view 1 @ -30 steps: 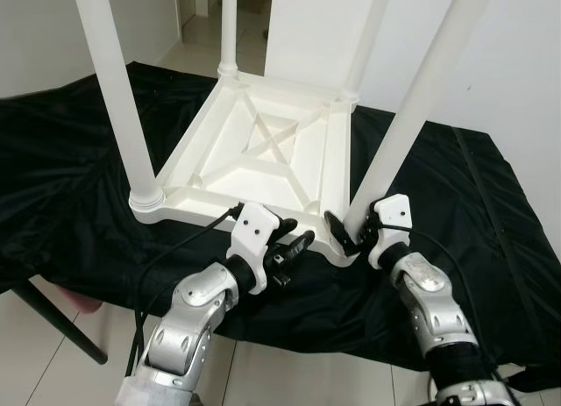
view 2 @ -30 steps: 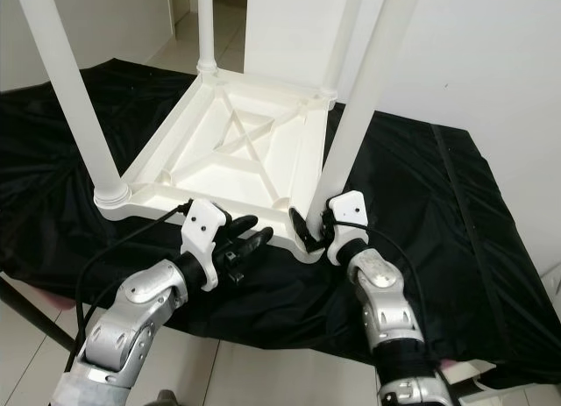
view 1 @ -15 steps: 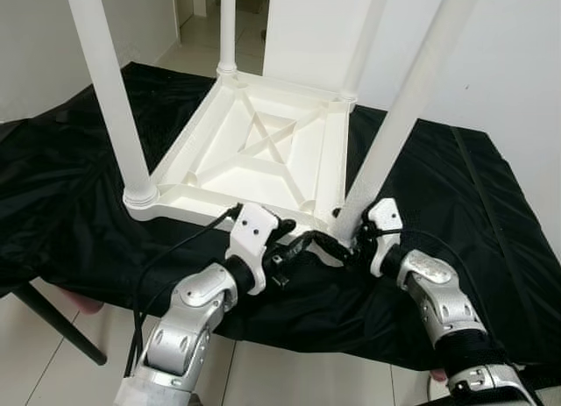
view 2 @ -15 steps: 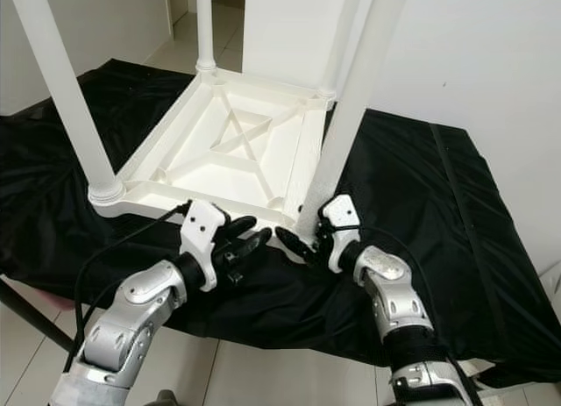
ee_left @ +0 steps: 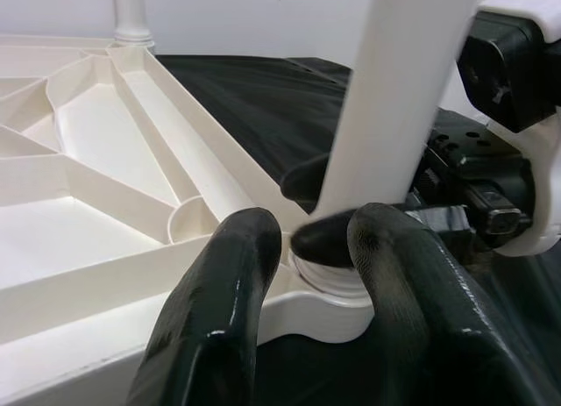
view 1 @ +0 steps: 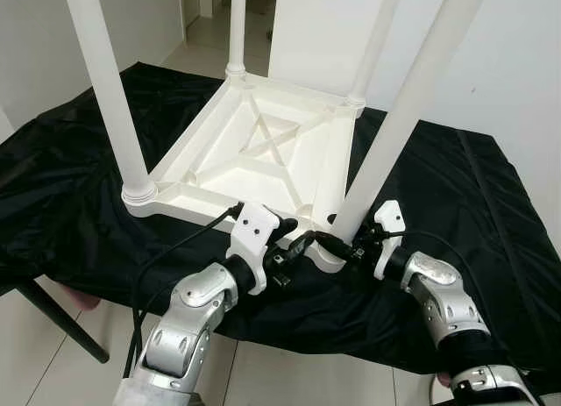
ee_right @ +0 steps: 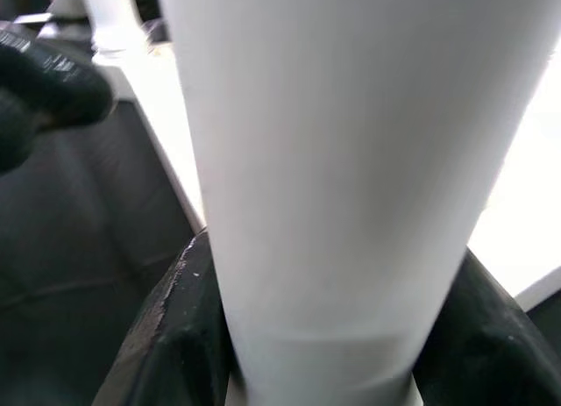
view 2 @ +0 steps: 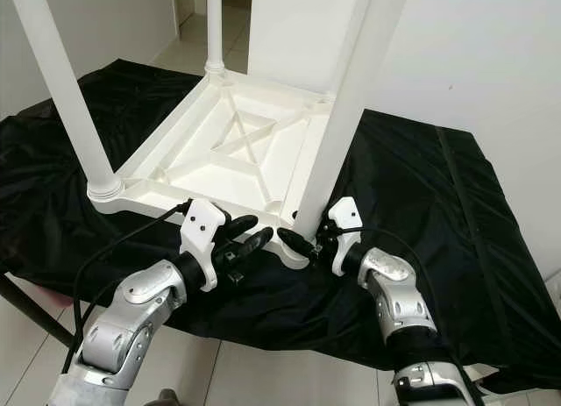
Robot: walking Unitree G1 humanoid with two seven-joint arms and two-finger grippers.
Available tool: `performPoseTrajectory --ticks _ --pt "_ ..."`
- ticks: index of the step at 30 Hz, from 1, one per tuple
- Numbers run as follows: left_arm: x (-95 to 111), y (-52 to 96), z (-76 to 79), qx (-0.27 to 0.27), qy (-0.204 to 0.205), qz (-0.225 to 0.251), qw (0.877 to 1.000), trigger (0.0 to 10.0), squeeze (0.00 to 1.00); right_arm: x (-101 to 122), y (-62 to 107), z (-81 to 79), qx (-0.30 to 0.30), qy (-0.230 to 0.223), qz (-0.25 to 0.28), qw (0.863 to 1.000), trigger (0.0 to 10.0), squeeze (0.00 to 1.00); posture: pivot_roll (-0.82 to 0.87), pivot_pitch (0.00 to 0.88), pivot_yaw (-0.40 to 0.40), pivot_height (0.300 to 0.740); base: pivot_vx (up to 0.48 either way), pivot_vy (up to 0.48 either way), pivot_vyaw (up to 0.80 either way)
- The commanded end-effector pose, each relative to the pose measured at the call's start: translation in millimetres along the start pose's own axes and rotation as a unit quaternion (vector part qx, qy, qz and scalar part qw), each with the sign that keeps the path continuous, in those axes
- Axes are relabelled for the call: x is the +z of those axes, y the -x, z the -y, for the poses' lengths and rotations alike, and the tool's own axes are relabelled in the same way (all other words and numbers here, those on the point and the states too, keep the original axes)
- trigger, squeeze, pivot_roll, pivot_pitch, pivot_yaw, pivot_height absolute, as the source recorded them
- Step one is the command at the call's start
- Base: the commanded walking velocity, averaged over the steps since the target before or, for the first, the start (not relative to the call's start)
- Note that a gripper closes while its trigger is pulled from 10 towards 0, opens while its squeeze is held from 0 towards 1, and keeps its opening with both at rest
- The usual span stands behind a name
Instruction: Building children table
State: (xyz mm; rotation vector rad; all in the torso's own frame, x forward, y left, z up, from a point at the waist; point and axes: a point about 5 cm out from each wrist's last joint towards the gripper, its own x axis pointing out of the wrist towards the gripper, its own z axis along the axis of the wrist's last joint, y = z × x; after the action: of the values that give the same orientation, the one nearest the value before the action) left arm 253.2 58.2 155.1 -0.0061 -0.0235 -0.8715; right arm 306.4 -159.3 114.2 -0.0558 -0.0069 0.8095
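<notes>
Here, nearest the camera, the right gripper (view 1: 337, 246) clamps its fingers around the base of the near right leg (view 1: 412, 112), low at its socket, while the left gripper (view 1: 294, 245) hovers with fingers parted at the tabletop's near edge. The white plastic children's table (view 1: 263, 152) lies upside down on a table draped in black cloth (view 1: 456, 204), four legs standing up. Beyond, a pale wall (view 1: 517, 64); the hollow plastic looks light, stiff and smooth, likely best gripped low on a leg.
</notes>
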Motion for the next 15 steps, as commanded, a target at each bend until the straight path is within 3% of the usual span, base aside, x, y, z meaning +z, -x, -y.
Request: performPoseTrajectory --ticks 1,3,10,13,14,15 --pt "-1.4 0.4 2.0 0.012 0.007 -0.003 1.0 10.0 0.0 -8.6 4.9 2.5 -0.038 -0.014 -0.014 0.999 0.0 0.0 0.17 0.0 -0.083 0.74 0.0 0.0 0.0" --pt "-1.9 0.5 2.7 0.012 0.009 -0.004 1.0 10.0 0.0 -11.1 4.5 4.6 -0.091 -0.007 -0.02 0.996 0.0 0.0 0.17 0.0 -0.084 0.74 0.0 0.0 0.0" --pt "-1.9 -1.2 3.7 0.01 0.01 -0.003 1.0 10.0 0.0 -12.2 2.6 0.4 -0.183 0.001 -0.022 0.983 0.0 0.0 0.16 0.0 -0.085 0.74 0.0 0.0 0.0" --pt "-2.4 -1.4 3.3 0.01 0.01 -0.004 1.0 10.0 0.0 -14.2 4.8 1.8 -0.254 -0.02 -0.026 0.967 0.0 0.0 0.16 0.0 -0.087 0.74 0.0 0.0 0.0" --pt "-2.4 -1.6 3.3 0.009 0.01 -0.004 1.0 10.0 0.0 -15.4 7.1 3.6 -0.295 -0.02 -0.032 0.955 0.0 0.0 0.15 0.0 -0.087 0.74 0.0 0.0 0.0" --pt "-2.6 -2.1 3.4 0.009 0.012 -0.003 1.0 10.0 0.0 -17.0 10.6 4.9 -0.356 -0.023 -0.034 0.934 0.0 0.0 0.15 0.0 -0.087 0.74 0.0 0.0 0.0"
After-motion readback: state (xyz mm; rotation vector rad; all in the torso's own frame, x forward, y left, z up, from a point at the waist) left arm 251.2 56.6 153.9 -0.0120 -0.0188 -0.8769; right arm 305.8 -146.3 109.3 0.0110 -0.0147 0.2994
